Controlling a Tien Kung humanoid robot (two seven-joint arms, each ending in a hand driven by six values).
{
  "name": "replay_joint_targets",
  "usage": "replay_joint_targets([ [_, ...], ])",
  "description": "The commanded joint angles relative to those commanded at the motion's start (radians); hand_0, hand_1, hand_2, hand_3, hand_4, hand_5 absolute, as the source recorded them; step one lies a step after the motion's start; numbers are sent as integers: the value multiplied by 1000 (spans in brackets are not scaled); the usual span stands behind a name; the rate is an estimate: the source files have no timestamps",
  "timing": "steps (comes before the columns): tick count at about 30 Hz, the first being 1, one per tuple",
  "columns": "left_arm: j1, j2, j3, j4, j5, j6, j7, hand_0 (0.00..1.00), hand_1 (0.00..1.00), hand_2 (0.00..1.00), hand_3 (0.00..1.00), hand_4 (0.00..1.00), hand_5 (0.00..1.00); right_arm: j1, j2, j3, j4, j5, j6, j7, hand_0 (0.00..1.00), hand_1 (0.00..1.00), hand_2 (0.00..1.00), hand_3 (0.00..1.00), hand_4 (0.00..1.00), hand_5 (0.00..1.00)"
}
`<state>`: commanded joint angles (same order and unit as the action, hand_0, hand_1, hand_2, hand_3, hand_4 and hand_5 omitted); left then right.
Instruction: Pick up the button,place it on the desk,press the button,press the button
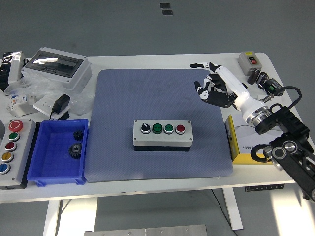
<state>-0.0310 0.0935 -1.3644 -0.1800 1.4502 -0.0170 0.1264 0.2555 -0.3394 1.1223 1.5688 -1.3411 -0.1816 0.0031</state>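
Blue mat [147, 98] carries the 4-button box [163, 135], lengthwise left-right, below-left of the right hand [212, 88], index finger extended, others curled, holding nothing.

Your right arm [290, 147] runs out of the picture at the right edge and lower right, so you cannot see its upper part. The control box [11, 146] at far left is cut by the left edge; only part of its face shows. The clutter [15, 73] at upper left is also cropped, and the print on it is too small to read. The yellow box [246, 147] sits partly hidden under your right arm, and its label is too small to read. The two gears [76, 142] in the blue bin [56, 174] are too small to make out in detail. The small parts [236, 86] beyond the right hand [214, 88] are too small to identify.
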Motion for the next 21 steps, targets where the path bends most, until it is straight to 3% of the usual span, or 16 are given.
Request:
replay_joint_targets([
  [2, 1, 0, -3, 0, 2, 3, 0, 629, 597, 535, 614, 681, 571, -26, 35, 31, -43, 65, -58, 61, 2, 96, 223, 788, 398, 2],
  [3, 1, 0, -5, 0, 3, 5, -1, 629, 597, 535, 615, 682, 572, -36, 47, 45, -64, 101, -84, 91, 57, 222, 373, 803, 590, 173],
  [8, 1, -3, -11, 0, 3, 10, -3, 629, 597, 535, 615, 682, 572, -77, 77, 86, -119, 248, -137, 207, 57, 222, 373, 803, 590, 173],
  [9, 2, -3, -11, 0, 2, 11, -4, 630, 597, 536, 616, 681, 572, -82, 80, 89, -123, 273, -136, 224, 374, 551, 641, 827, 663, 187],
  [14, 7, -5, -14, 0, -1, 14, -1, 630, 597, 536, 616, 681, 572, -98, 89, 102, -136, 389, -126, 276, 374, 551, 641, 827, 663, 187],
  [15, 8, -5, -15, 0, 0, 14, 0, 628, 597, 540, 621, 681, 573, -99, 89, 103, -136, 404, -124, 280, 714, 735, 763, 852, 687, 242],
  [20, 8, -3, -25, 0, 7, 15, 1, 628, 597, 540, 621, 681, 573, -104, 88, 103, -133, 434, -112, 291, 714, 735, 763, 852, 687, 242],
  [21, 8, -3, -26, 0, 7, 16, 1, 629, 597, 542, 621, 681, 572, -105, 88, 102, -132, 435, -111, 292, 777, 761, 793, 850, 707, 307],
])
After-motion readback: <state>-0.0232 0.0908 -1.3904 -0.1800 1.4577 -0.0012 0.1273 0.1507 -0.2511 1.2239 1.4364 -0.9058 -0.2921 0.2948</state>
